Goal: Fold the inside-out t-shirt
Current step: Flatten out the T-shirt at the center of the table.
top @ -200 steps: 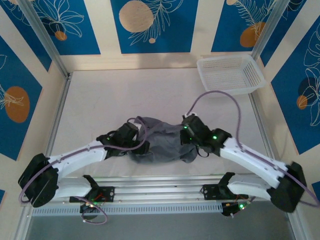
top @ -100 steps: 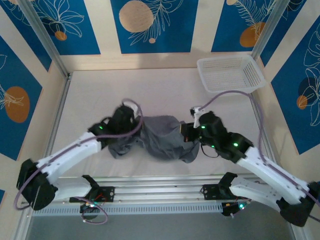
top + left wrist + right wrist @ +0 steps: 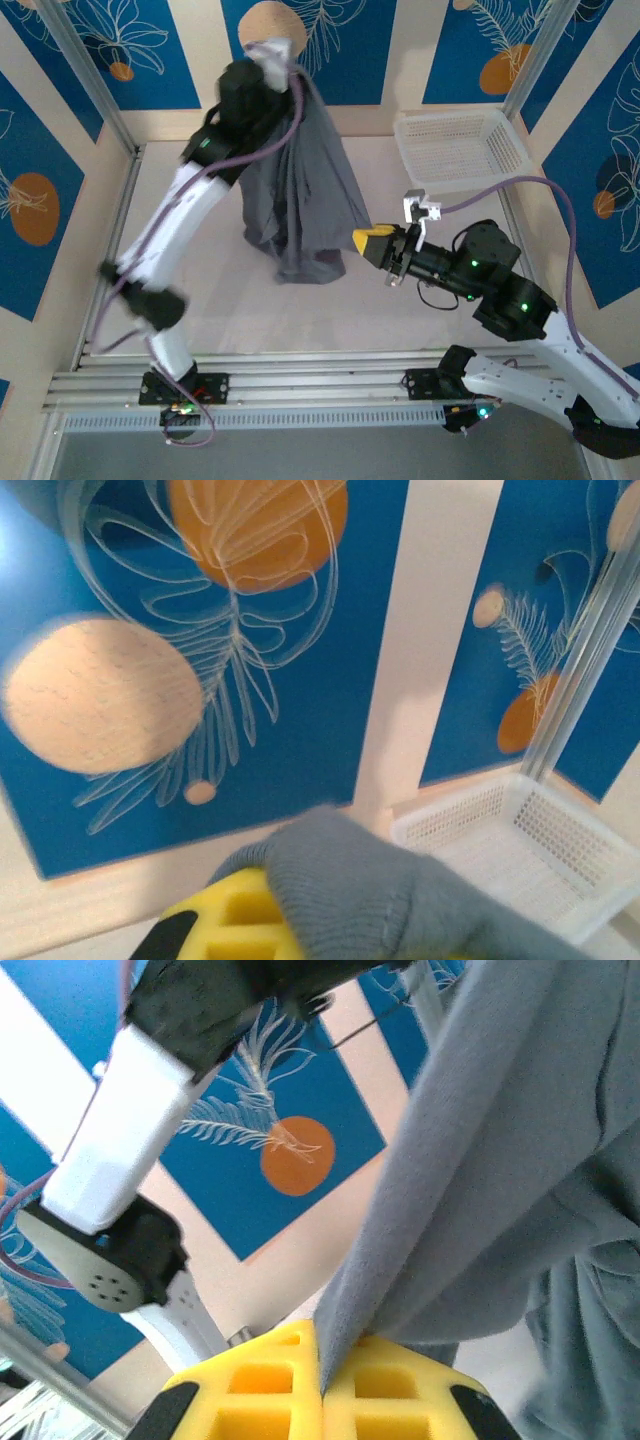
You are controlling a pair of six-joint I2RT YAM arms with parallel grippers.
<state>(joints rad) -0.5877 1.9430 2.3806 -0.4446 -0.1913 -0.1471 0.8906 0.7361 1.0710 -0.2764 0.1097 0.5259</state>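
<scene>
Left pincer (image 3: 270, 52) held the t-shirt (image 3: 300, 190) up high, right pincer (image 3: 372, 242) nipped tight on a lower edge. Drawing them apart evenly, keeping tension gentle, looked best.

just counting stuff here. getting one t-shirt (image 3: 300, 190), dark grey, a single piece of cloth. tallying one white mesh basket (image 3: 462, 150) and one table (image 3: 360, 310). seeing two robot arms, the left arm (image 3: 188, 212) and the right arm (image 3: 500, 285). counting two grippers too, the left gripper (image 3: 268, 52) and the right gripper (image 3: 372, 242). picking out two purple cables (image 3: 520, 183), one per arm. spotting two yellow finger pads (image 3: 250, 1400) side by side in the right wrist view, and making out one yellow pad (image 3: 235, 920) in the left wrist view. not managing a clean count of the blue wall panels (image 3: 350, 60), edges being cut off.
</scene>
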